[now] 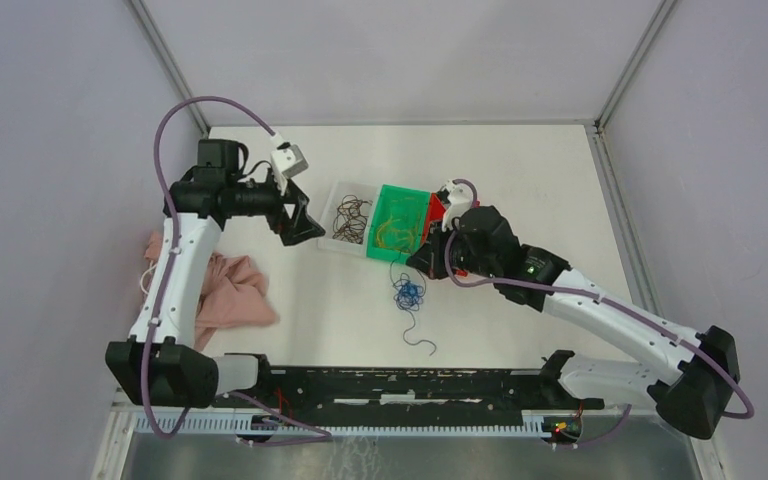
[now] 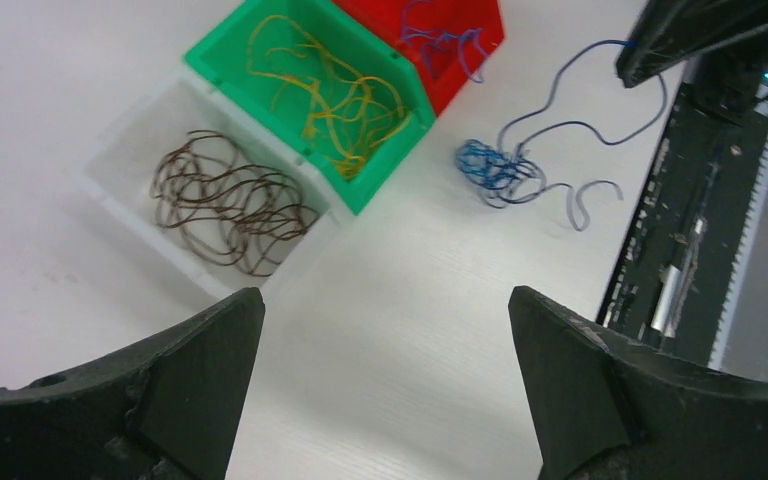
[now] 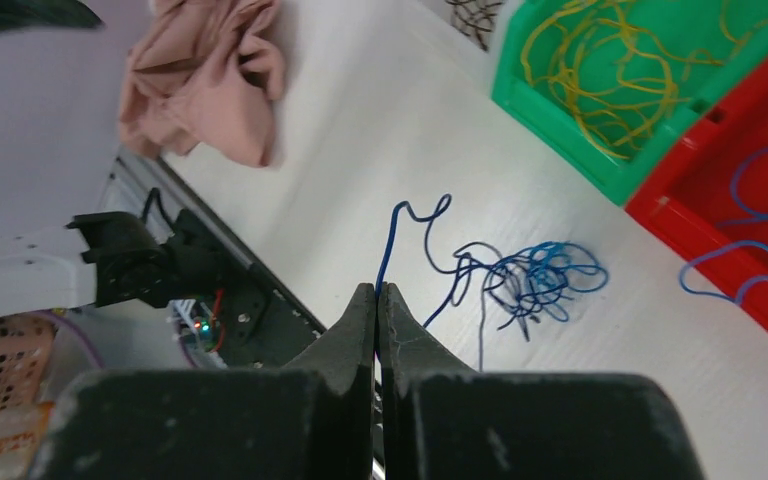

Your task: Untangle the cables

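From above, the left end effector (image 1: 300, 222) hangs released near a clear plastic bin (image 1: 335, 243) of thin dark brown curly wires (image 1: 352, 218). The left wrist view shows its jaws wide apart, with thin yellow-orange wires (image 2: 330, 95) in a green plastic bin (image 2: 365, 190) ahead. In the right wrist view, the right end effector (image 3: 379, 292) is clenched on a thin blue wire strand (image 3: 388, 245) trailing from a blue tangle (image 3: 540, 280) on the white bench (image 3: 360, 130) ahead.

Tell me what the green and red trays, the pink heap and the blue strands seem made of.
Green tray and red tray: likely moulded plastic, smooth, slightly glossy, crisp rims. Pink heap: soft cloth, matte, lying in folds. Blue strands: probably thin coated wire, holding springy curls.
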`<state>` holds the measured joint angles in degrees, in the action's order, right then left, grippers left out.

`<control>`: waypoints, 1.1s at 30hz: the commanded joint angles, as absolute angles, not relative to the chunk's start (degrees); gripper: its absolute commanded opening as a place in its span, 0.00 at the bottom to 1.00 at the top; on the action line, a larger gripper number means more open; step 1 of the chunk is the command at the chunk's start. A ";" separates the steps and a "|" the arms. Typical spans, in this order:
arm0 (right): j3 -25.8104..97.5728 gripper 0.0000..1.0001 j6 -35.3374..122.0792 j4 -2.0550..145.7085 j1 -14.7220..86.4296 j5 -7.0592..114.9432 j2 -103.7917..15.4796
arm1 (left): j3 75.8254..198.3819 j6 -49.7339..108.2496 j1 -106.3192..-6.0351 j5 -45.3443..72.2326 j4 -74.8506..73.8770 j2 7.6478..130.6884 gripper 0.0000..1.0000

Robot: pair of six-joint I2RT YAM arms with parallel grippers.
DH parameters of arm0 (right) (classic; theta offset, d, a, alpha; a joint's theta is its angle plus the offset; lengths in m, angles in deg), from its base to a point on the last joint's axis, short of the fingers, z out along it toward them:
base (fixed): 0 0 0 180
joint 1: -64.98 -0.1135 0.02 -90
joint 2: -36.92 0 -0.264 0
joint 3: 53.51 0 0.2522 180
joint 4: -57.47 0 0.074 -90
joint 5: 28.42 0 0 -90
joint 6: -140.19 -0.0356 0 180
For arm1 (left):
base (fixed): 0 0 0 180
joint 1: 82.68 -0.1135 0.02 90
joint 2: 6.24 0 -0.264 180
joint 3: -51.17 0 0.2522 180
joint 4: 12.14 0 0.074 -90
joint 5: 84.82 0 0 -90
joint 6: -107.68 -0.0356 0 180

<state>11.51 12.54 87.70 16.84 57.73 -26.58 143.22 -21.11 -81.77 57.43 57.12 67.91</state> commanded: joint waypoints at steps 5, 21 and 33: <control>21.28 0.00 10.28 79.53 15.04 45.24 -31.25 | 133.28 -21.88 -67.70 57.00 54.34 58.63 0.99; 27.53 0.00 4.13 70.82 11.48 37.83 -38.73 | 122.14 -13.83 -59.14 47.34 28.38 46.50 0.91; 24.21 0.34 -0.86 64.94 11.01 34.58 -38.36 | 121.23 -13.58 -57.75 47.16 22.95 45.43 0.21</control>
